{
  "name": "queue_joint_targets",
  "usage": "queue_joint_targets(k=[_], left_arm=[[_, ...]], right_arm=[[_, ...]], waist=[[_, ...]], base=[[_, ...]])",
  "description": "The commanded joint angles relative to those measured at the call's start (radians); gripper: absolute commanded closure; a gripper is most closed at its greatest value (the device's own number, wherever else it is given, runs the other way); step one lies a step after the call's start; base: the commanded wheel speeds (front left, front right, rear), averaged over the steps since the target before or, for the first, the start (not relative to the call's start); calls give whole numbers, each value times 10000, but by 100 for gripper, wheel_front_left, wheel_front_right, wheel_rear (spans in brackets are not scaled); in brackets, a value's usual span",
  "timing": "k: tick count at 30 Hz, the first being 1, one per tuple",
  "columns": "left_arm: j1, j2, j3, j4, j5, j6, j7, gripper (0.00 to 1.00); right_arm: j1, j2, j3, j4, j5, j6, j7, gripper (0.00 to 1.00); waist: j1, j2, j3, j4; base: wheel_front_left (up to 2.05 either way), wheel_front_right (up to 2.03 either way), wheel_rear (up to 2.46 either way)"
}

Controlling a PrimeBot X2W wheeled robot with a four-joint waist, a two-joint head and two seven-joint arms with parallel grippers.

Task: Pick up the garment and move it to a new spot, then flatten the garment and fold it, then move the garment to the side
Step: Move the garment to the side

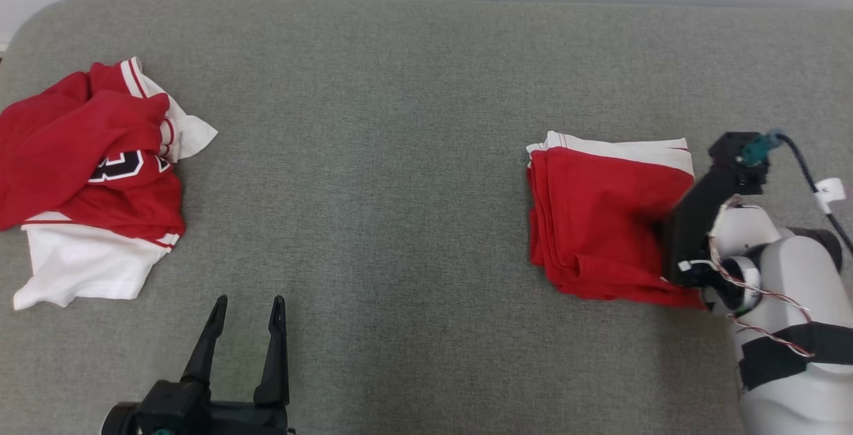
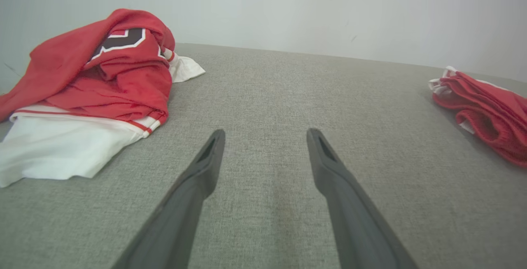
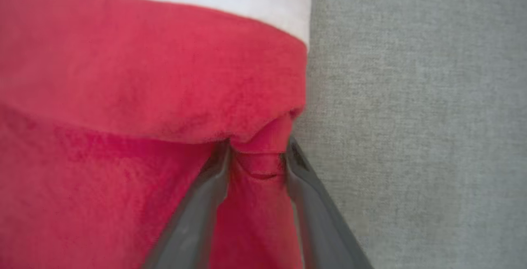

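Note:
The garment [image 1: 600,215] is red with a white band and lies folded into a neat stack at the right of the grey padded surface. In the left wrist view the garment [image 2: 486,108] shows at the far right. My right gripper [image 1: 673,235] comes down on its right edge. In the right wrist view the right gripper [image 3: 256,155] pinches a puckered fold of the red garment [image 3: 123,75] between its two fingertips. My left gripper [image 1: 246,308] hovers open at the lower left over bare fabric, nothing between its fingers [image 2: 214,153].
A crumpled pile of red and white jerseys [image 1: 93,175] lies at the far left, also seen in the left wrist view as a heap [image 2: 103,79]. The grey padded surface [image 1: 400,188] stretches between pile and stack. A pale wall runs along its back edge.

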Motion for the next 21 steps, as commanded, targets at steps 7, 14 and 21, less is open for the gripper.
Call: queue_joint_targets(k=[7,14,21], left_arm=[[-353,-15,74,-391,234,-43,-33,0],[-775,195,-44,-987,505,-51,-32,0],[-1316,636,-478,-1619,724,-57,-32,0]], right_arm=[[-391,-826,1248,29,256,-26,-406,100],[-1256,-1958,2518,-150,555,-20,-400,100],[-1784,-3050,2966,-78,531,-20,-863,100]], waist=[[1,0,358,-780],[1,0,1018,-2051],[1,0,1724,-3007]], base=[[0,0,0],[0,0,0],[0,0,0]])
